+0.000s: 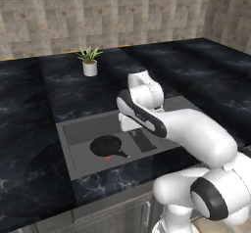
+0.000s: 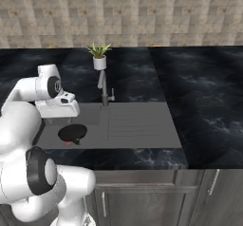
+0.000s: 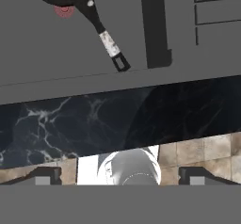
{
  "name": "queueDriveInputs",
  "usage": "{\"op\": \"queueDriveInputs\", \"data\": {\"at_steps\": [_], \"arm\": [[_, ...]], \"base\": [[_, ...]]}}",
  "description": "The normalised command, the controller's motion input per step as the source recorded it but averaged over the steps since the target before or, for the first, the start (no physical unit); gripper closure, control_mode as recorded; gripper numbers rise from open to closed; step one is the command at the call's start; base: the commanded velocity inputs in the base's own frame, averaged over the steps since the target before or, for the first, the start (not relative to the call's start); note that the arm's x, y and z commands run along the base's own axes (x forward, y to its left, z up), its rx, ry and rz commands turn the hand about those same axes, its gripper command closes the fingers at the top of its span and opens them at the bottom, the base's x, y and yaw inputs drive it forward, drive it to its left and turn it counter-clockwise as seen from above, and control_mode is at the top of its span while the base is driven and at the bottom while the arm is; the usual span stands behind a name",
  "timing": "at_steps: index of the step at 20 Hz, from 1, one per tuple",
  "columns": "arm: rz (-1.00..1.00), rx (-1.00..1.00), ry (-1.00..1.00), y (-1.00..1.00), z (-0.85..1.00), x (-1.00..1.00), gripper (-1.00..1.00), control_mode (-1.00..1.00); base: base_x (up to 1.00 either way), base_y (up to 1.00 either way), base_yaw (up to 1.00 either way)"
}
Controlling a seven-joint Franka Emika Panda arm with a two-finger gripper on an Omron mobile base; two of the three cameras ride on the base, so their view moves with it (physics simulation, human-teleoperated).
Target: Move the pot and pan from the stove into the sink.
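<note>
While the jaws gape empty, the black pan (image 1: 104,146) lies in the sink (image 1: 66,144).

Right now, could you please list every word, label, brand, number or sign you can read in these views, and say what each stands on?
None: no readable text, brand, number or sign shows anywhere.
The pan in the sink bears no lettering; its handle's pale tip is only mottled.
The red ring beside the pan holds no characters.
The plant's white pot, the faucet and the black marbled counter are unmarked.
</note>
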Motion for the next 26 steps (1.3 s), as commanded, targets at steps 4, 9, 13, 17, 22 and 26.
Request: {"op": "queueDriveInputs", "data": {"at_steps": [4, 9, 13, 17, 22, 26], "arm": [[0.01, 0.12, -0.33, -0.09, 0.52, -0.76, -1.00, -1.00], [0.02, 0.11, -0.22, -0.43, 0.39, -0.91, -1.00, -1.00], [0.01, 0.08, -0.20, -0.53, 0.21, -0.99, -1.00, -1.00], [-0.01, 0.03, -0.20, -0.42, 0.02, -0.66, -1.00, -1.00], [-0.03, 0.00, -0.21, -0.05, -0.10, 0.33, -1.00, -1.00], [-0.01, 0.00, -0.04, 0.00, -0.03, 0.06, -1.00, -1.00]], "base": [[0.00, 0.00, 0.00], [0.00, 0.00, 0.00], [0.00, 0.00, 0.00], [0.00, 0.00, 0.00], [0.00, 0.00, 0.00], [0.00, 0.00, 0.00]]}}
